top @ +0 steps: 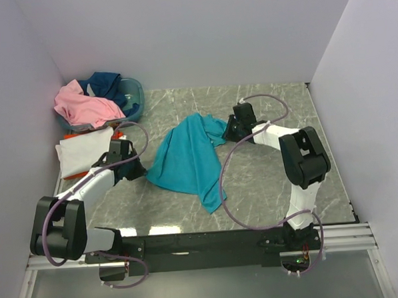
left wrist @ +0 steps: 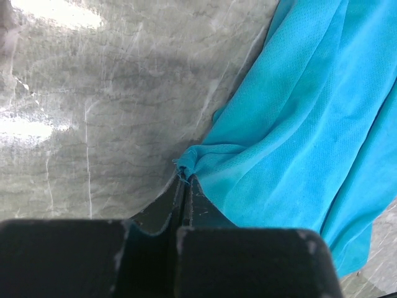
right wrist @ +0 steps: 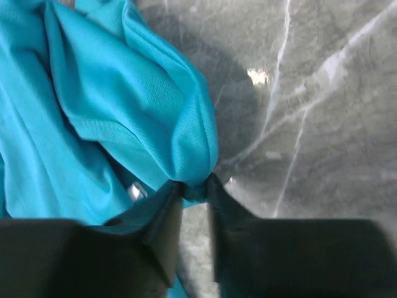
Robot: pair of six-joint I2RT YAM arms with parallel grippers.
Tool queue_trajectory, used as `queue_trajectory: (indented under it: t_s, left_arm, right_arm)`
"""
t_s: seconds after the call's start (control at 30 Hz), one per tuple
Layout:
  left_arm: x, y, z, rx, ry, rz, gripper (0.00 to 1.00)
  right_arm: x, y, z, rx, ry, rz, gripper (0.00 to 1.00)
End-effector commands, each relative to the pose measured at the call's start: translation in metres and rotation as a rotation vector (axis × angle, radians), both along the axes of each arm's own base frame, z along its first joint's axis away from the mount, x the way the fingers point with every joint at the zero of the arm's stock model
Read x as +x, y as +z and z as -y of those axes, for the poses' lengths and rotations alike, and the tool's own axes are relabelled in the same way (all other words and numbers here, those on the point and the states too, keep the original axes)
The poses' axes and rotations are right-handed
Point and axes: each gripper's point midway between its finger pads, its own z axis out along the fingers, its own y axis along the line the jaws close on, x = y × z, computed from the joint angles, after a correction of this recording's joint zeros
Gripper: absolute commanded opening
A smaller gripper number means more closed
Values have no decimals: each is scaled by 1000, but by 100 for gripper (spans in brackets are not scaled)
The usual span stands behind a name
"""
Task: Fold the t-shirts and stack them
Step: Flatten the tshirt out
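T-shirt (top: 186, 159) (teal), left fingers (left wrist: 170, 208) pinching one edge, right fingers (right wrist: 162, 217) pinching another

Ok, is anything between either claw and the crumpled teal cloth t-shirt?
Nothing visible. The left claw is shut on the edge of the crumpled teal cloth t-shirt, and the right claw has a fold of it between its fingers. The folded white t-shirt and oval blue-grey plastic basket lie off to the left, apart from it.
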Motion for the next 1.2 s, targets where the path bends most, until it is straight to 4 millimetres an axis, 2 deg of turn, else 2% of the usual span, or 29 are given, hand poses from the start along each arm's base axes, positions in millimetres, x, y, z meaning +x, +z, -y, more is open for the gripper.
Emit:
queue_trajectory:
  t_s: [0.0,0.1,0.17,0.2,0.23,0.27,0.37,0.4,0.43,0.47,0.5,0.53,0.57,0.6,0.63,0.67,0.7,0.73,0.77,0.8,0.83,0.87,0.9,0.93,1.0,1.03,1.07,1.13,1.17]
  left_arm:
    - [20,14,1,-14,9,55,0]
    - [37,27,-2,-3,10,86,0]
    - [48,35,-8,31,18,102,0]
    - [64,55,-7,37,18,149,0]
    - [71,58,-8,54,5,155,0]
    - [87,79,-8,59,9,196,0]
    - [111,108,-11,86,14,250,0]
    - [126,137,-16,95,36,316,0]
    - [133,152,-18,97,38,351,0]
    - [141,169,-28,120,75,389,0]
    - [151,203,-39,119,111,458,0]
    - [155,221,-45,116,129,497,0]
    - [160,251,-51,109,149,561,0]
    - [160,271,-62,113,182,609,0]
    - [158,288,-66,112,199,651,0]
    - [156,306,-71,110,211,694,0]
    - [147,327,-77,109,230,750,0]
    - [144,344,-79,106,238,809,0]
    - [139,350,-81,106,241,837,0]
    - [126,373,-83,107,248,910,0]
    - [120,380,-84,107,253,934,0]
    - [114,381,-85,107,257,944,0]
    - [100,396,-85,106,257,993,0]
    - [93,405,-85,100,255,1035,0]
    - [75,407,-79,78,230,1072,0]
    - [70,408,-76,63,216,1087,0]
    - [69,386,-71,50,190,1051,0]
    - [58,368,-63,-5,176,1024,0]
    - [59,329,-58,-25,157,939,0]
  right_arm:
    - [30,26,-2,48,1,80,22]
    - [41,43,8,62,-15,106,1]
    - [49,64,23,70,-27,151,0]
    - [52,75,29,75,-33,169,0]
    - [53,90,35,74,-31,200,0]
    - [58,104,47,80,-45,225,0]
    - [54,144,68,64,-53,290,0]
    - [53,155,81,56,-71,307,0]
    - [49,180,87,47,-71,359,0]
    - [47,193,93,41,-78,383,0]
    - [43,202,105,30,-99,392,0]
    - [35,226,112,20,-106,444,0]
    - [31,240,118,12,-116,471,0]
    - [26,250,128,-10,-146,489,0]
    - [14,275,133,-26,-153,549,0]
    - [7,286,137,-39,-162,578,0]
    - [-1,297,142,-56,-178,609,0]
    - [-16,321,150,-86,-200,676,0]
    - [-24,326,154,-100,-213,699,0]
    - [-42,351,160,-122,-236,777,0]
    - [-51,359,163,-131,-245,810,0]
    - [-60,355,168,-148,-263,820,0]
    - [-69,365,170,-165,-263,876,0]
    - [-92,384,172,-163,-275,954,0]
    - [-106,370,176,-181,-284,967,0]
    - [-124,375,176,-176,-289,1005,0]
    - [-126,349,177,-181,-291,961,0]
    - [-140,322,176,-148,-302,903,0]
    - [-142,288,173,-133,-295,821,0]
